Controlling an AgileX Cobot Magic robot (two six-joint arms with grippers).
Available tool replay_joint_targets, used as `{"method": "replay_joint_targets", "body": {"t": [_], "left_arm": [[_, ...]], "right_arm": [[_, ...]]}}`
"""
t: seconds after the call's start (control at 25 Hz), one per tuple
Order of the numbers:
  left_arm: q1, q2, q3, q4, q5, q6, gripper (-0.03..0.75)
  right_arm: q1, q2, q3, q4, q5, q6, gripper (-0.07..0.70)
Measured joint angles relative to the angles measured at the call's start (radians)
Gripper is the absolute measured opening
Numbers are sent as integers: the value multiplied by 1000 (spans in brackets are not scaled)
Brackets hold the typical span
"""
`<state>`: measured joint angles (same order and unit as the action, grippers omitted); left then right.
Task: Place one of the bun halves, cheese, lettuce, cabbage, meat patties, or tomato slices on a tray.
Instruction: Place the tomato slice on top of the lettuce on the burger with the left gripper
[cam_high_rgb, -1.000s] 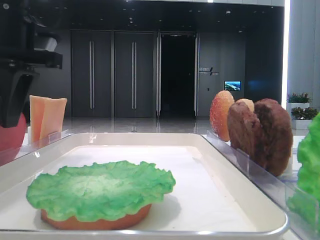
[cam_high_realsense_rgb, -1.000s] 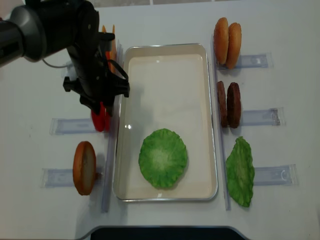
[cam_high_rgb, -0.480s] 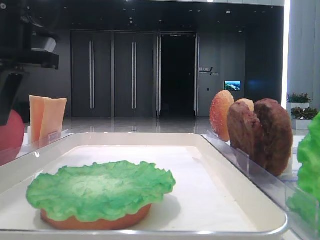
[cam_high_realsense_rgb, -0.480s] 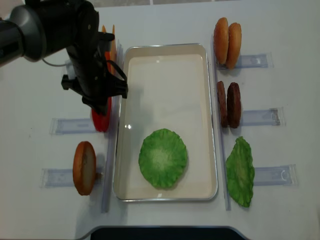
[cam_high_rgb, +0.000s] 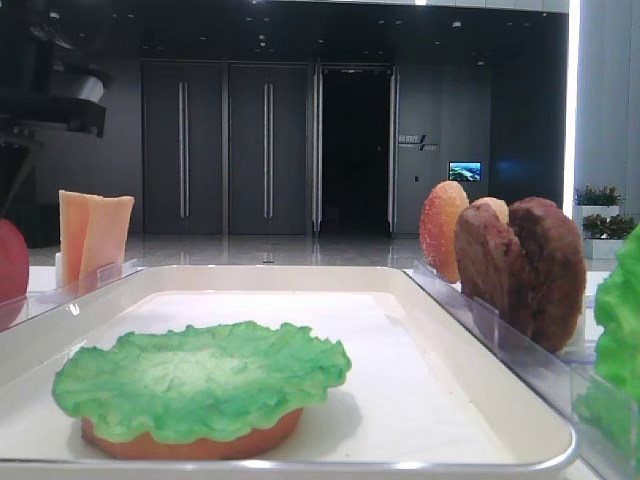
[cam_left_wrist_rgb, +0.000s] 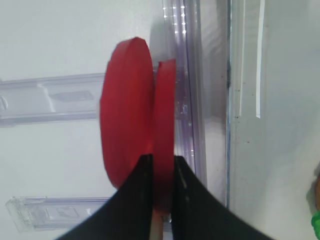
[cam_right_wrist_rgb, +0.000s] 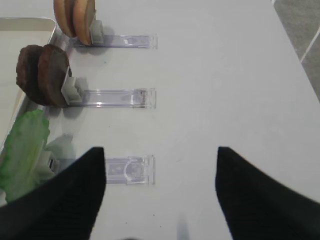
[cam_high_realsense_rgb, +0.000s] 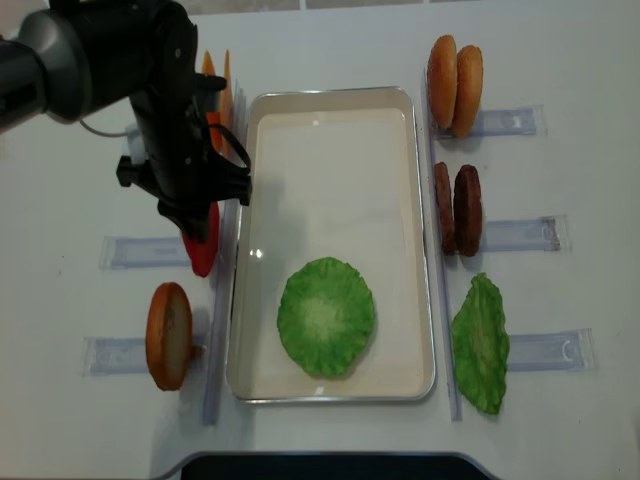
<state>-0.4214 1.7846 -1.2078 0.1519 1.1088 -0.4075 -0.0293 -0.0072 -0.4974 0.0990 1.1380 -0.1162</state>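
While clamped on edge between the fingers (cam_left_wrist_rgb: 137, 195) of the left gripper (cam_left_wrist_rgb: 161, 167), standing upright just outside the left rim of the tray (cam_high_realsense_rgb: 330, 92): one of the tomato slices (cam_left_wrist_rgb: 164, 135), the one nearer the tray. Pressed close against the second slice (cam_left_wrist_rgb: 125, 130) on its far side, touching or nearly so, hard to call. Jaws squeezed right down on that thin red disc, pinching it at the edge nearest the wrist camera. Clear plastic rack (cam_high_realsense_rgb: 135, 250) directly beneath, so by the look of it not yet lifted away.

Grasp step done, then; carry and place to come. Next up, in all likelihood: a straight lift to free the slice without dragging the second slice along, a swing right over the rim, a tip to flat, and a gentle set-down on the lettuce (cam_high_realsense_rgb: 325, 315) already lying over a bun half (cam_high_rgb: 190, 440) at the tray's near end.

Over on the other side, right gripper (cam_right_wrist_rgb: 160, 165) spread wide, holding nothing, held well away from the meat patties (cam_right_wrist_rgb: 42, 75).
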Motion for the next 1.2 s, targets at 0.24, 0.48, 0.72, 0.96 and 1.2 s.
{"method": "replay_joint_targets", "body": {"t": [0.24, 0.48, 0.72, 0.96, 1.2], "left_arm": [[0, -25, -21, -2, 11, 0, 58], [0, -37, -99, -2, 87, 0, 57], [0, -47, -160, -21, 101, 1, 57], [0, -72, -168, -81, 105, 8, 57], [-4, -110, -168, -183, 106, 21, 57]], "right_arm": [[0, 0, 0, 0, 0, 0, 478], [0, 0, 0, 0, 0, 0, 478], [0, 0, 0, 0, 0, 0, 478], [0, 0, 0, 0, 0, 0, 478], [0, 0, 0, 0, 0, 0, 478]]}}
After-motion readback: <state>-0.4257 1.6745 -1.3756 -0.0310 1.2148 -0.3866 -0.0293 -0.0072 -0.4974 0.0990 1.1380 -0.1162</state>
